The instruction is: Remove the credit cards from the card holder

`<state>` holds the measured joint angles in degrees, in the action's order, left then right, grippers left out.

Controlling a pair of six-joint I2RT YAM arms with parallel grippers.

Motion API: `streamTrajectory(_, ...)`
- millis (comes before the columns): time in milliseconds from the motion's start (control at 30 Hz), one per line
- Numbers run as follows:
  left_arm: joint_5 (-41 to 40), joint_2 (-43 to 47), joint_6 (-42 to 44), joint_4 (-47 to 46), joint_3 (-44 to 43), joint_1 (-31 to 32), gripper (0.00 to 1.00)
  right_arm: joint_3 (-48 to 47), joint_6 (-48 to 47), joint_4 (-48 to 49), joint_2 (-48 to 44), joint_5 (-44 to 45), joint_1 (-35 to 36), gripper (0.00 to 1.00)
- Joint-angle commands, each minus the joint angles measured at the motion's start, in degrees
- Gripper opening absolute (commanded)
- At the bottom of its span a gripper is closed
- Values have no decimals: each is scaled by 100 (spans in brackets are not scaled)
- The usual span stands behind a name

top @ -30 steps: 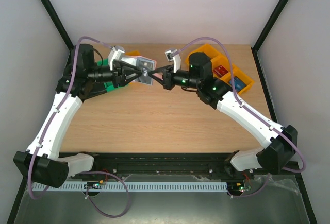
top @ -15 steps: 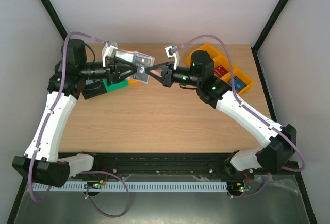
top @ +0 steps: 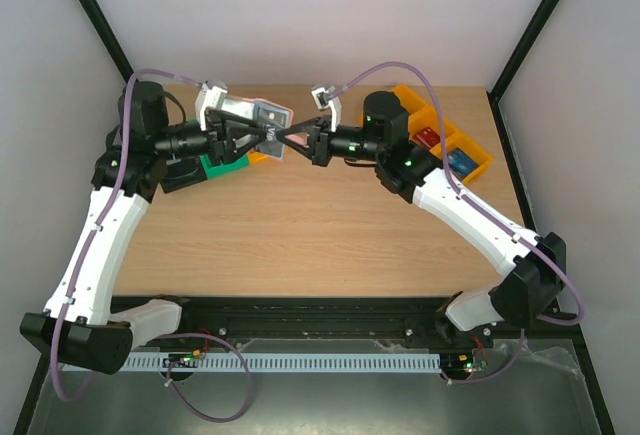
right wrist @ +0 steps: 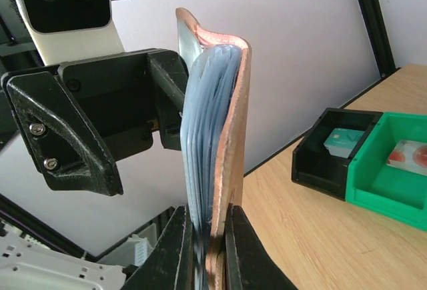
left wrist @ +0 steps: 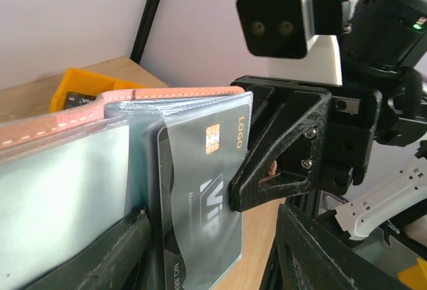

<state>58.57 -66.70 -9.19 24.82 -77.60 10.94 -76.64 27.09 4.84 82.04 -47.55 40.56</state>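
Observation:
The card holder (top: 268, 115), tan outside and light blue inside, hangs in the air over the far left of the table. My right gripper (right wrist: 209, 217) is shut on its lower edge (right wrist: 220, 143), and also shows in the top view (top: 300, 140). A grey credit card (left wrist: 200, 197) with a chip sticks partly out of a clear sleeve of the holder (left wrist: 80, 163). My left gripper (left wrist: 213, 223) stands open around that card. The card lies close to the left finger (left wrist: 107, 257), with a gap to the other finger. From above, the left gripper (top: 245, 137) faces the right one.
A black bin (right wrist: 333, 150) holding a teal card (right wrist: 343, 140) and a green bin (right wrist: 393, 177) holding a whitish card with red (right wrist: 408, 157) sit below the left arm (top: 215, 165). Orange bins (top: 440, 135) line the far right.
Both grippers and the holder have shifted a little left and away from the bases. The left jaws have spread wider. The right gripper stays clamped on the holder.

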Motion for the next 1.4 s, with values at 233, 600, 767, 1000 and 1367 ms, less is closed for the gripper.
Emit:
streamTrajectory(233, 946, 40, 208, -44, 281, 495, 2, -201, -821, 186, -35, -502, 650, 2)
streamTrajectory(600, 1655, 199, 326, 164, 553, -84, 2, 235, -1145, -96, -301, -402, 288, 8)
streamTrajectory(767, 1391, 227, 524, 195, 856, -89, 2, 358, -971, 158, -144, -476, 286, 17)
streamTrajectory(1000, 1326, 203, 395, -3, 1036, -133, 2, 512, -908, 454, -4, -561, 282, 24)
streamTrajectory(1367, 1111, 158, 1133, 498, 976, -509, 2, 704, -1087, 121, -184, -642, -50, 23)
